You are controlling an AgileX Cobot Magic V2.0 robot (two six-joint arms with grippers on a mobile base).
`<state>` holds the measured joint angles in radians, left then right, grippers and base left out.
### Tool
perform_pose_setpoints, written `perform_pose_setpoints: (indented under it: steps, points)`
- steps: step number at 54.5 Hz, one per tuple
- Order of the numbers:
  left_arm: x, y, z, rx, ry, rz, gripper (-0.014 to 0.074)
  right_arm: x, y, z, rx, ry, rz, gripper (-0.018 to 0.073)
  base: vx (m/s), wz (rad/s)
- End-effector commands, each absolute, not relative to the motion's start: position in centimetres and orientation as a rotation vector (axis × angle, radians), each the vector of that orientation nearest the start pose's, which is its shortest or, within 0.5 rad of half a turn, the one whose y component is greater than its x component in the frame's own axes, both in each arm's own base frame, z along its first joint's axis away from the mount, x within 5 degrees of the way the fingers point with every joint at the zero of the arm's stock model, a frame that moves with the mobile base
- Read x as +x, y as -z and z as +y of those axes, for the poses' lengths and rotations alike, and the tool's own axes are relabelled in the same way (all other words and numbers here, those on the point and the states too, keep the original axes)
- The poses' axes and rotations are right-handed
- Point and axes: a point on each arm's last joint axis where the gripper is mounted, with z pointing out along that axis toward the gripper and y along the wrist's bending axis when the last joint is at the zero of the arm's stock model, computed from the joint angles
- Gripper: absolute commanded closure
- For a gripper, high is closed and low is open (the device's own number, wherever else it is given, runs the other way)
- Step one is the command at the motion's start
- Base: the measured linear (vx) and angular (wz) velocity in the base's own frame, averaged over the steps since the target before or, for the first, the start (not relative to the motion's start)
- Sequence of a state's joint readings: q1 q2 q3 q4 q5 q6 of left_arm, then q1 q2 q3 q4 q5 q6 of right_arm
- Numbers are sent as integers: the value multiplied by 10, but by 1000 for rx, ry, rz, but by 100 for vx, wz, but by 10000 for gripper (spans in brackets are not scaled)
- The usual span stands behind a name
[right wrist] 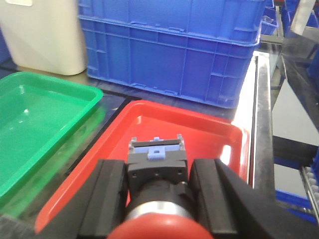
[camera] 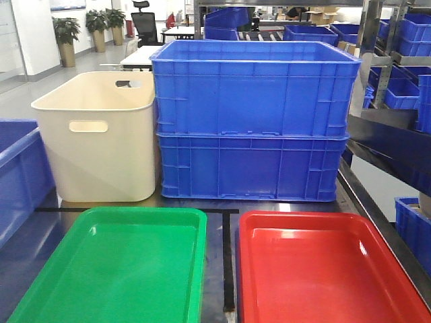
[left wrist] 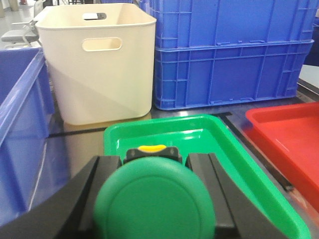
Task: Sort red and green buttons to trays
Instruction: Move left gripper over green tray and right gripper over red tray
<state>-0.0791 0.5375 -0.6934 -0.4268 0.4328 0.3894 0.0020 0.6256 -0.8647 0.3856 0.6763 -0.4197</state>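
Observation:
In the left wrist view my left gripper [left wrist: 152, 164] is shut on the green button [left wrist: 154, 199], whose round green cap fills the foreground, held above the near end of the green tray [left wrist: 234, 154]. In the right wrist view my right gripper [right wrist: 157, 174] is shut on the red button [right wrist: 157, 172], with its dark body, metallic collar and red cap at the bottom edge, held above the red tray [right wrist: 199, 129]. In the front view the green tray [camera: 121, 269] lies at left and the red tray [camera: 323, 269] at right; neither gripper shows there.
Behind the trays stand a cream tub [camera: 97, 138] and two stacked deep blue crates [camera: 252, 121]. Another blue crate [camera: 20, 168] is at the far left. A metal shelf rack with more blue crates [camera: 397, 67] runs along the right.

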Motion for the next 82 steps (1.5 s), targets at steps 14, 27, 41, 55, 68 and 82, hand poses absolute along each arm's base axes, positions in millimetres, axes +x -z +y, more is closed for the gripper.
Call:
perform_pose_setpoints:
  steps: [14, 27, 41, 55, 68, 82]
  points:
    - [103, -384, -23, 151, 221, 1621, 594, 110, -410, 20, -228, -140, 1754, 568, 18, -7]
    - [103, -384, -23, 151, 221, 1621, 594, 110, -410, 20, -228, -140, 1754, 568, 14, -1]
    - [103, -384, -23, 151, 221, 1621, 594, 110, -411, 20, -227, -140, 1753, 568, 7, -1]
    - [103, -384, -23, 151, 221, 1621, 594, 110, -411, 20, -227, -140, 1754, 568, 1, -1]
    - [103, -384, -23, 151, 221, 1621, 594, 110, -411, 20, -226, -139, 1751, 568, 0, 0]
    - [103, -384, -22, 149, 220, 1618, 594, 110, -412, 19, -219, -135, 1736, 568, 0, 0]
